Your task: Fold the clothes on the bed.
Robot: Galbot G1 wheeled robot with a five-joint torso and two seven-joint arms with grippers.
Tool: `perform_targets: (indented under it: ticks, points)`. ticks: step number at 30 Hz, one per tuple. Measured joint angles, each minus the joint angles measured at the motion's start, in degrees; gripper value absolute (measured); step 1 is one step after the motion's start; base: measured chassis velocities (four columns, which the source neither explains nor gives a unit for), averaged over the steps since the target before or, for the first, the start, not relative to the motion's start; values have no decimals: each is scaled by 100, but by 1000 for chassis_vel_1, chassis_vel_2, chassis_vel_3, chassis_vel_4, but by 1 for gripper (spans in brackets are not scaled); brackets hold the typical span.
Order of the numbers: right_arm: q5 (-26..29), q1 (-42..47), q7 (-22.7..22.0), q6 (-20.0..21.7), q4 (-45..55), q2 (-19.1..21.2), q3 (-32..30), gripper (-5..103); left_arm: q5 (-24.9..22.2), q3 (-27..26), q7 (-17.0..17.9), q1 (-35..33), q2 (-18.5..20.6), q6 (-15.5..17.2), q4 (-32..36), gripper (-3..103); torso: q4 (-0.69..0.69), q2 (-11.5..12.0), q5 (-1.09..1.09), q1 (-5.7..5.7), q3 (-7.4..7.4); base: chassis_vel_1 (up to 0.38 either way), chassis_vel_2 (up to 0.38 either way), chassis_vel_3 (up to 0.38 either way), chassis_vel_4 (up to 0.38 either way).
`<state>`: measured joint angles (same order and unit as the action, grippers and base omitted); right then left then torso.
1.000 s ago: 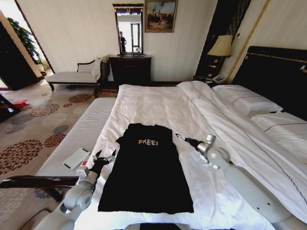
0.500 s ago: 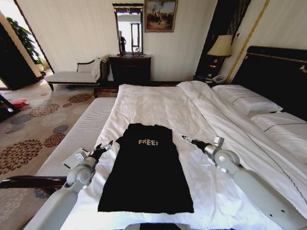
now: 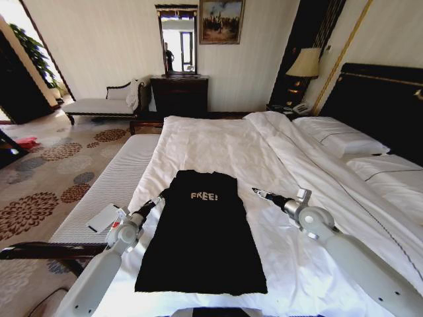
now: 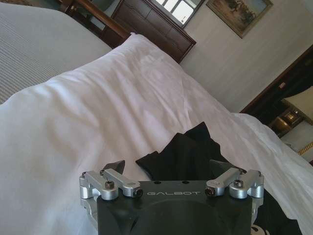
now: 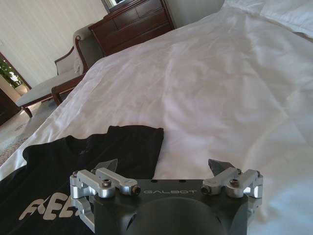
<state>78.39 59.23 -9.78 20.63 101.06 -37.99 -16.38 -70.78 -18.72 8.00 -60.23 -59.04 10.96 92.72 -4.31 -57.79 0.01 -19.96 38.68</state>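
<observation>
On the bed (image 3: 218, 142), both open claws flank the T-shirt (image 3: 201, 234).

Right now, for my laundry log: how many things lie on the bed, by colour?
Black: 1, the T-shirt.
White: 2, the pillows at the headboard end of the bed.
Total: 3.
</observation>
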Motion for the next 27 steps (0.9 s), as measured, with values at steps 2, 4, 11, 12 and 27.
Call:
perform_targets:
  ticks: [2,4,11,12,27]
  points:
    - [1,0,1,2,9,5,4,100,-40,12,19,36,-16,12,-34,99,0,0,0,0,0,0,0,0,0]
    - [10,-13,1,5,24,21,16,100,-88,67,49,109,-69,30,-145,98,0,0,0,0,0,0,0,0,0]
    - [18,9,5,7,41,65,18,100,-71,150,40,274,-277,35,-423,95,0,0,-1,0,0,0,0,0,0]
    - [18,9,5,7,41,65,18,100,-71,150,40,274,-277,35,-423,95,0,0,-1,0,0,0,0,0,0]
    - [-1,150,17,34,227,75,15,100,-46,250,9,499,-505,-47,-830,41,0,0,-1,0,0,0,0,0,0]
